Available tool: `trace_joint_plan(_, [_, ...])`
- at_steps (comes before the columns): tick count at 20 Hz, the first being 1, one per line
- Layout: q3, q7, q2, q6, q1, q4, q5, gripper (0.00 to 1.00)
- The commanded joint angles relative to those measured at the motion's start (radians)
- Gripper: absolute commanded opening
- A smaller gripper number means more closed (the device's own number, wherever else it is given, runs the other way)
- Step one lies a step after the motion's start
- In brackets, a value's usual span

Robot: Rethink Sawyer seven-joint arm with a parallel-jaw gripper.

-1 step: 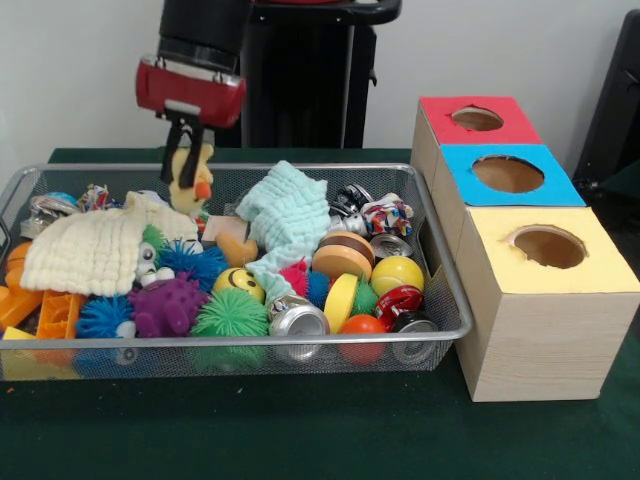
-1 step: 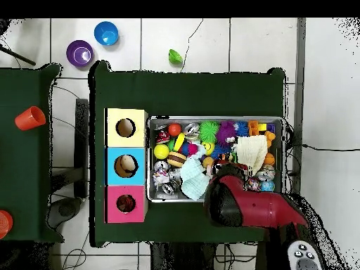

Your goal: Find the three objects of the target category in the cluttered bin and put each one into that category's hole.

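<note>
While the arm hung over the wire bin (image 1: 440,300), its fingers (image 1: 186,150) pinched a yellow toy duck (image 1: 192,180) by the top, so the duck dangled just above the pile of toys.

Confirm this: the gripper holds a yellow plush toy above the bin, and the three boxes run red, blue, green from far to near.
One thing is wrong: the nearest box is yellow, not green, as the front view shows. The rest stands: the gripper holds the yellow plush toy above the bin, and the other boxes are red and blue.
</note>
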State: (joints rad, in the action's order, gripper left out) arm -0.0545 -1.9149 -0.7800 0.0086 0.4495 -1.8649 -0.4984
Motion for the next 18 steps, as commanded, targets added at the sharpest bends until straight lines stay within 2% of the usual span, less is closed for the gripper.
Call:
trace_joint_plan(1, [0.083,-0.069,-0.112,0.083,0.005,-0.113,0.001,0.0])
trace_joint_plan(5, [-0.03,-0.141,-0.057,0.064,-0.125,-0.073,0.025,0.0])
trace_joint_plan(10, [-0.119,-0.189,-0.003,0.028,-0.223,-0.043,0.063,0.0])
trace_joint_plan(13, [-0.18,-0.214,0.028,0.039,-0.302,-0.02,0.103,0.0])
trace_joint_plan(18, [-0.232,-0.216,0.018,0.1,-0.382,-0.02,0.161,0.0])
